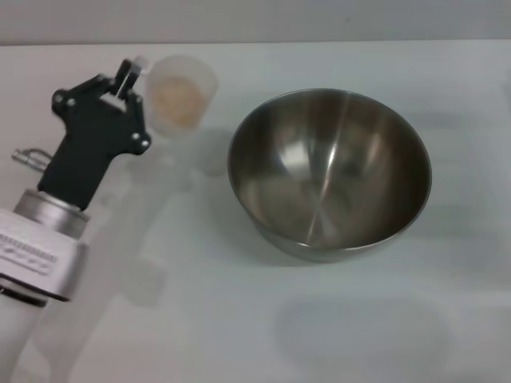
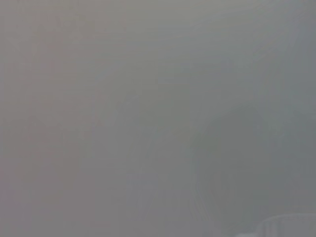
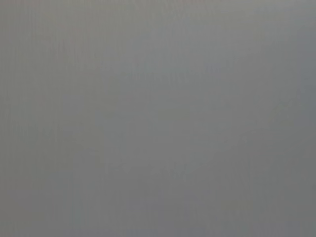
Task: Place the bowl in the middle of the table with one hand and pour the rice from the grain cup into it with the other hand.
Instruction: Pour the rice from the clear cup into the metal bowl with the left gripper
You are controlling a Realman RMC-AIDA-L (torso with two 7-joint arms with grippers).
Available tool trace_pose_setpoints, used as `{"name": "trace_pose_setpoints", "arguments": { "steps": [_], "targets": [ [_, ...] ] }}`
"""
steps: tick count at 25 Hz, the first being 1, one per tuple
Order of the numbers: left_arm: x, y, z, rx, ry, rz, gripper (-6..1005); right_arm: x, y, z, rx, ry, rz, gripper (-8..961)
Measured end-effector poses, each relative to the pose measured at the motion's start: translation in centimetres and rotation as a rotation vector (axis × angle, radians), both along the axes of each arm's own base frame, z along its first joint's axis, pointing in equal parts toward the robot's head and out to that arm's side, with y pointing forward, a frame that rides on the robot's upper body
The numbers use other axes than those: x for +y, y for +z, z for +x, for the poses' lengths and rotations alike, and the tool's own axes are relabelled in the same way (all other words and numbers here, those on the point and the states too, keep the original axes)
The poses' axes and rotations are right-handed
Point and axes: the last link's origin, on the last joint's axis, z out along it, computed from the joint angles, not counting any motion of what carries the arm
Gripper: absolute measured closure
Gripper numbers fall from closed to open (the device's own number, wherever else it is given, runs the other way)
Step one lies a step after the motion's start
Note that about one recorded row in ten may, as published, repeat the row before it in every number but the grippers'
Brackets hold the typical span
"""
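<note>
The bowl (image 1: pixel 329 171), wide and shiny steel, stands empty on the white table (image 1: pixel 239 319), just right of its middle. The grain cup (image 1: pixel 185 92), clear frosted plastic, is held up in the air at the back left with a heap of pale rice (image 1: pixel 177 100) inside. My left gripper (image 1: pixel 128 77) reaches in from the lower left. Its black fingers are closed together on the cup's handle, at the side away from the bowl. The right gripper is out of view. Both wrist views show only a blank grey haze.
The table's far edge (image 1: pixel 319 41) runs across the top of the head view. A gap of bare table (image 1: pixel 215 120) separates cup and bowl. My left arm (image 1: pixel 40 247) covers the lower left corner.
</note>
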Motion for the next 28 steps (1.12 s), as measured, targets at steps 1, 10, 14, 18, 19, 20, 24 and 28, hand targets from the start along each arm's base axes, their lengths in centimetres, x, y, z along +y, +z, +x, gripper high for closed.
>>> {"name": "trace_pose_setpoints", "arguments": {
  "steps": [1,10,14,18,19,20,24,28],
  "targets": [
    [0.1,-0.2,0.7,0.05,-0.032,0.027,969,0.0,0.0,0.0,0.0,0.001,0.0,170],
    [0.9,-2.4,5.3,0.338,-0.236,0.143,965,0.4,0.3,-0.4,-0.009,0.014,0.007,170],
    [0.7,-3.7,6.7,0.455,-0.312,0.171,963,0.6,0.4,-0.6,-0.012,0.019,0.009,170],
    [0.1,-4.9,7.4,0.603,-0.39,0.219,961,0.7,0.5,-0.6,-0.015,0.022,0.01,170],
    [0.0,-5.1,7.6,0.64,-0.408,0.237,960,0.7,0.5,-0.7,-0.015,0.023,0.01,170],
    [-0.1,-5.3,7.7,0.668,-0.42,0.251,960,0.8,0.6,-0.7,-0.016,0.024,0.011,170],
    [-0.5,-5.8,7.9,0.781,-0.473,0.325,958,1.0,0.7,-0.8,-0.018,0.029,0.012,170],
    [-1.0,-6.1,8.0,0.902,-0.528,0.424,956,1.1,0.6,-0.9,-0.019,0.032,0.007,170]
  ]
}}
